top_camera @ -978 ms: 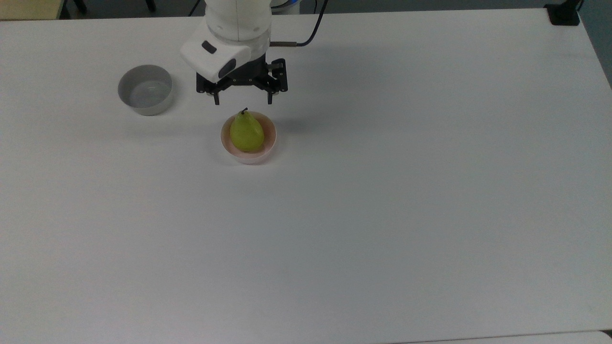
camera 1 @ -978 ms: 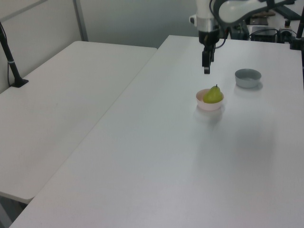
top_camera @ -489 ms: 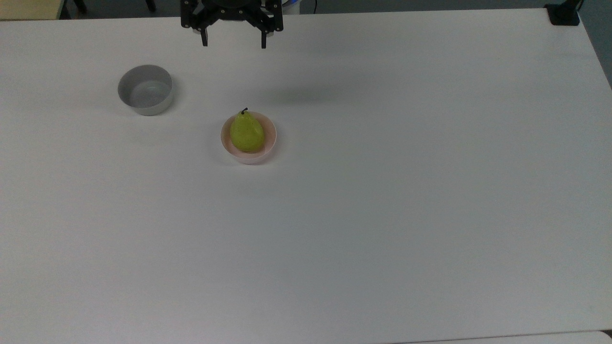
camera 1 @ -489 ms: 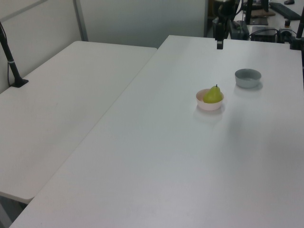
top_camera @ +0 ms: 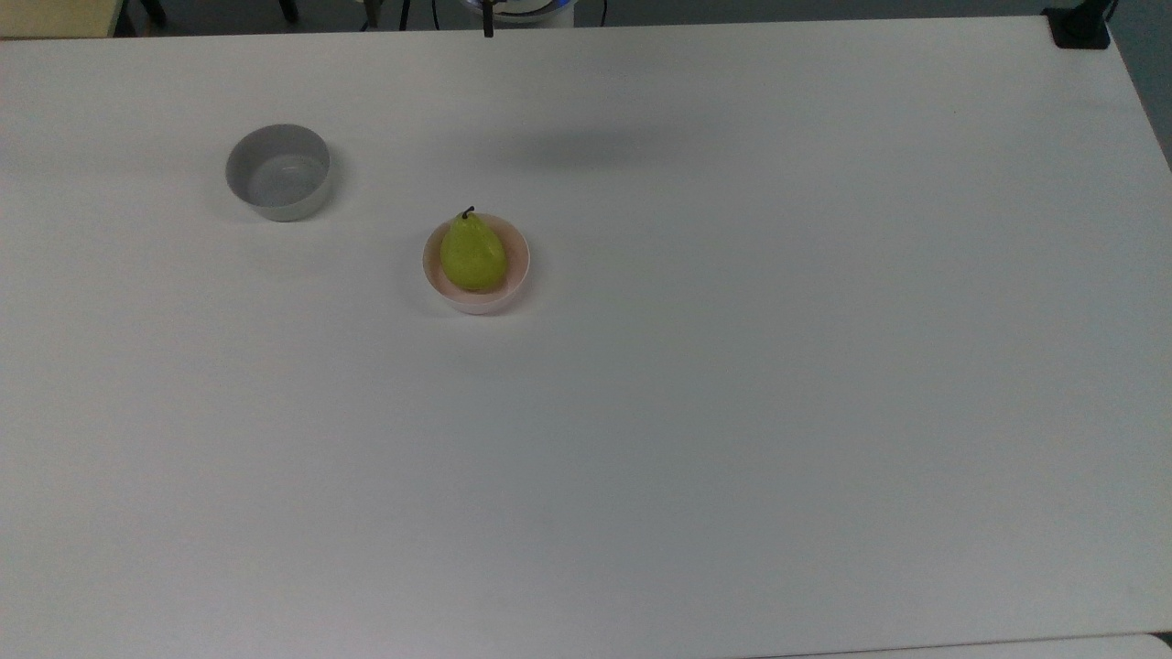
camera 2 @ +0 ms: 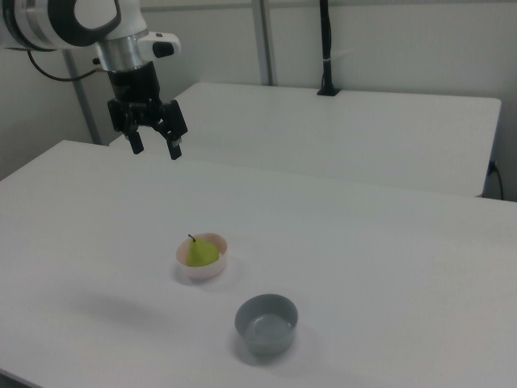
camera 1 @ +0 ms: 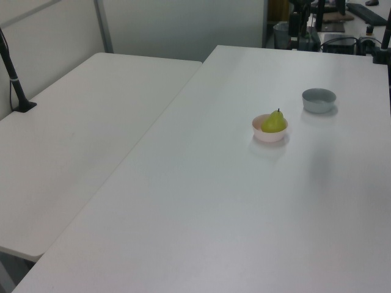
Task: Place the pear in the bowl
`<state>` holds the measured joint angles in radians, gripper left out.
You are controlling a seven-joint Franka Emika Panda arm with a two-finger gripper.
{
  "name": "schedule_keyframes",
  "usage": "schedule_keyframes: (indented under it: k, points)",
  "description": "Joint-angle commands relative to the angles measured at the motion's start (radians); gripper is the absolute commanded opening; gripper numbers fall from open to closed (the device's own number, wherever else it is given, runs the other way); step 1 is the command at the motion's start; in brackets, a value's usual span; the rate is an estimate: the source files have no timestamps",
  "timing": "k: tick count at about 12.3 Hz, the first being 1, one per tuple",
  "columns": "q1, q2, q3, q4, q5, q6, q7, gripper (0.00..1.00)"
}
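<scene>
the pear [top_camera: 472, 254] sits inside the pink bowl [top_camera: 518, 274], base down and stem leaning toward the top view's upper edge, so its wide bottom rests in the hollow and the rim keeps it from rolling. by the look of things the placing is done. the bowl stands on the white surface [top_camera: 732, 366], a little left of and above the top view's centre. the grey bowl [top_camera: 277, 172] is well apart from it, toward the top view's upper left, and holds nothing.

in the right view the claw [camera 2: 153, 144] hangs high above the surface, well apart from both bowls, at the right view's upper left. its two fingers are spread wide and nothing is between them. that height and distance leave the pear free of any contact, which suits a finished drop; a judgement only, no further move seems called for on the fruit.
</scene>
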<state>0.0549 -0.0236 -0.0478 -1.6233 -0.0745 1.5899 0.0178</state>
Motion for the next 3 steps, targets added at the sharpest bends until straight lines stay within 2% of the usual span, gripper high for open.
schedule_keyframes:
  k: [1, 3]
  points:
    - [0.014, -0.016, -0.007, -0.01, 0.01, -0.037, 0.03, 1.0]
    - [0.014, -0.016, -0.004, -0.001, 0.013, -0.042, 0.034, 1.0]
